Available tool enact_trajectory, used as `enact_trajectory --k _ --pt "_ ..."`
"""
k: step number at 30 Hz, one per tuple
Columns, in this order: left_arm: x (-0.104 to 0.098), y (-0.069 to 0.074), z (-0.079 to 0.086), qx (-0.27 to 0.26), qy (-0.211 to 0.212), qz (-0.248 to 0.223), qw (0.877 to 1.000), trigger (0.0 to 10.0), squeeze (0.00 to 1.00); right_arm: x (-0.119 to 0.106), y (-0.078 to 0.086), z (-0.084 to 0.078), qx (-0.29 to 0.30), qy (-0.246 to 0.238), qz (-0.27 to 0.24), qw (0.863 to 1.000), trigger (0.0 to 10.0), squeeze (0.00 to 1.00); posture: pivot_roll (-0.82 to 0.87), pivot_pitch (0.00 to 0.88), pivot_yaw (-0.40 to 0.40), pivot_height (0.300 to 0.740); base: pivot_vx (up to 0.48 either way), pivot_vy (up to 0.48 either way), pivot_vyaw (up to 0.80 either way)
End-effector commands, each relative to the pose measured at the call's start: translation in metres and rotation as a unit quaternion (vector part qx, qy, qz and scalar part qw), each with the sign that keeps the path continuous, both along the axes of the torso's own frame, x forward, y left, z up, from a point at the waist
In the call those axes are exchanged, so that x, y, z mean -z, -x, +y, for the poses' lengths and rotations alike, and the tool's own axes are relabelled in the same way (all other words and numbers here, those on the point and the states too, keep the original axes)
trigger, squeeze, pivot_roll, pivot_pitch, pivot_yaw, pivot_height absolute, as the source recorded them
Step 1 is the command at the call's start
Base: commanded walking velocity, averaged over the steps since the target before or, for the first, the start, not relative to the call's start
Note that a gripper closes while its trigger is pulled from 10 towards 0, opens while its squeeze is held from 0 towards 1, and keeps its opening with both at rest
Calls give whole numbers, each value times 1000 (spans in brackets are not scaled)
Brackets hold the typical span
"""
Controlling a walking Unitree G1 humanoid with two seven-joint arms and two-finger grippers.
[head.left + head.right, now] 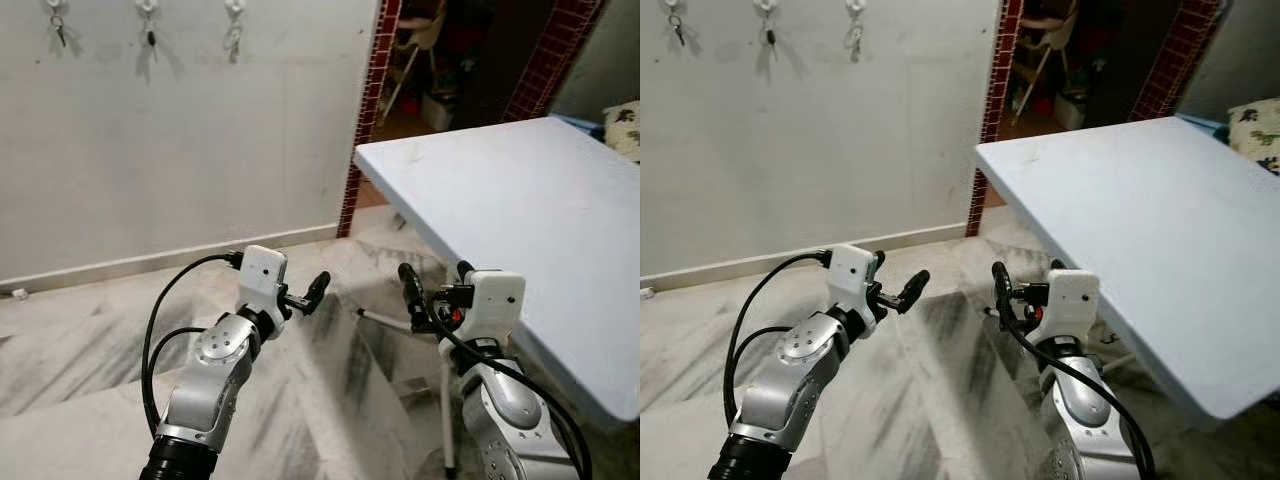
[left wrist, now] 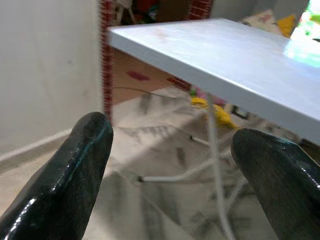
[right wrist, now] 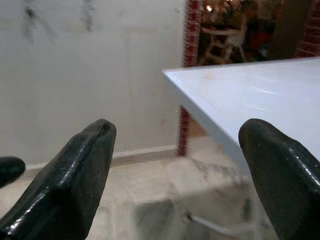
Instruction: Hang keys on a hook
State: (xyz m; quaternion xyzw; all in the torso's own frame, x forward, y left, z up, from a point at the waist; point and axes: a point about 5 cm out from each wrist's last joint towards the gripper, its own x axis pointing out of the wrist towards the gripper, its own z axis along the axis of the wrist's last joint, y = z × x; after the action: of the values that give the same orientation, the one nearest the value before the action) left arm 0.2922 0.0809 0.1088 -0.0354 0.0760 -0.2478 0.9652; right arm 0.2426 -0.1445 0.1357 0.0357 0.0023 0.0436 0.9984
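Left eye view: three sets of keys hang on hooks high on the white wall, well apart from both arms. Both arms are raised over the marbled floor. The left pincer is released and holds nothing, its fingers spread wide. The right pincer, beside the pale blue tabletop, is likewise released and holds nothing.

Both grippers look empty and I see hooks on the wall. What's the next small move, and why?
Probably turn right to scan the table for loose keys. Left gripper and right gripper are open, holding nothing, and the three wall hooks each seem to carry keys already.
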Motion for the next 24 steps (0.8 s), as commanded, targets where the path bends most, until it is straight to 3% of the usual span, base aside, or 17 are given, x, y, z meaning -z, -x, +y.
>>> enact_trajectory --k 1,5,24 --pt "-4 0 -5 7 2 -5 1000 10000 0 -2 -1 -3 6 0 -1 1000 10000 0 64 17 -69 740 0 0 0" --pt "-4 1 -6 7 5 -4 1000 10000 0 -1 -1 -4 6 1 3 1000 10000 0 61 19 -70 740 0 0 -316" --pt "-6 1 -8 7 7 -1 1000 10000 0 -1 -2 -2 4 1 7 1000 10000 0 64 26 -76 740 0 0 -800"
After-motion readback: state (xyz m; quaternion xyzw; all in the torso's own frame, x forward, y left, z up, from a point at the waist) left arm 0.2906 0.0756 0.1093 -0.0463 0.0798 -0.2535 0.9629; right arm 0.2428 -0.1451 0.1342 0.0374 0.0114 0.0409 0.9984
